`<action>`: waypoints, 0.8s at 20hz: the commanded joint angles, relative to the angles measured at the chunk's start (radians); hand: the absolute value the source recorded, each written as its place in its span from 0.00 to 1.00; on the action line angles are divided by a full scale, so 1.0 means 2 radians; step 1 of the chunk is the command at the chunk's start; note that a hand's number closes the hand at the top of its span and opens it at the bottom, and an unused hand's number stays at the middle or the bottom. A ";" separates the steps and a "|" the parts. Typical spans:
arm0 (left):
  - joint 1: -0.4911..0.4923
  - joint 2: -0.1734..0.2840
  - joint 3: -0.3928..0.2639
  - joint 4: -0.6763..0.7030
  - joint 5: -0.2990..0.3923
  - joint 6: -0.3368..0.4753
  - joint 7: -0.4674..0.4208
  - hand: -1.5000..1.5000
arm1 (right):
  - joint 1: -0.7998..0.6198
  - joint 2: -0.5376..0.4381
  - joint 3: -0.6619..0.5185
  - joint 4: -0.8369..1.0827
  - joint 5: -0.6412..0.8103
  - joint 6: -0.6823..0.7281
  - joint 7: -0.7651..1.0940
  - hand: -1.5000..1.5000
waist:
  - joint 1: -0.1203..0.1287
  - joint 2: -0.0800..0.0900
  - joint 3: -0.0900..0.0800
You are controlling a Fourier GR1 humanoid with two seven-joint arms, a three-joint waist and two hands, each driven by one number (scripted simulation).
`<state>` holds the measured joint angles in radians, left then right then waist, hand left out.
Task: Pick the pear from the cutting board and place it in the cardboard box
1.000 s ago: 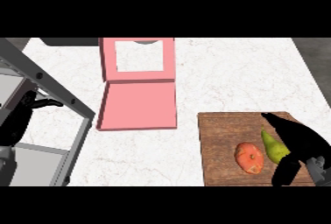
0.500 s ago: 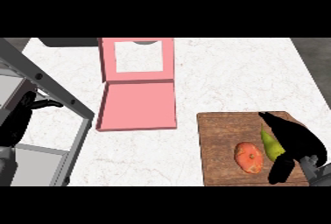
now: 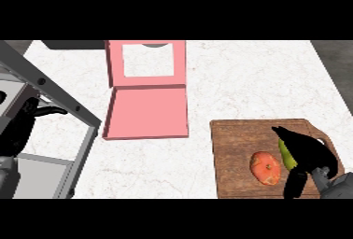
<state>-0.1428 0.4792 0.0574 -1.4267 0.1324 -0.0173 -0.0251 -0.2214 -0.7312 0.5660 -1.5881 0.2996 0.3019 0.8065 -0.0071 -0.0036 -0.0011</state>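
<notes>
A green pear (image 3: 286, 154) lies on the wooden cutting board (image 3: 238, 140) at the lower right, mostly hidden under my right hand (image 3: 307, 154). The black fingers of that hand curl over and around the pear from the right. An orange-red tomato (image 3: 266, 167) lies just left of the pear on the same board. The pink cardboard box (image 3: 148, 112) sits open at the upper middle, its lid (image 3: 147, 63) with a window standing up at the far side. My left hand (image 3: 21, 128) rests at the left edge, fingers relaxed.
A grey metal frame (image 3: 59, 98) runs diagonally along the left side, with a grey surface below it. White marble counter lies between the box and the board. A dark object shows at the far edge behind the lid.
My right hand has slid left and closed down over the pear, which now shows less. The tomato, box and left hand have not moved.
</notes>
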 commanded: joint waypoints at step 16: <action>-0.028 -0.082 -0.094 -0.047 -0.027 -0.034 0.030 0.50 | 0.011 0.022 0.034 0.078 0.065 -0.014 -0.036 0.00 | -0.015 0.003 0.001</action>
<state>-0.1312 0.4642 0.0753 -1.4553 0.1068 -0.0475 0.0369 -0.2150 -0.6929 0.6107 -1.4500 0.3989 0.2814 0.7490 -0.0072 -0.0050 0.0006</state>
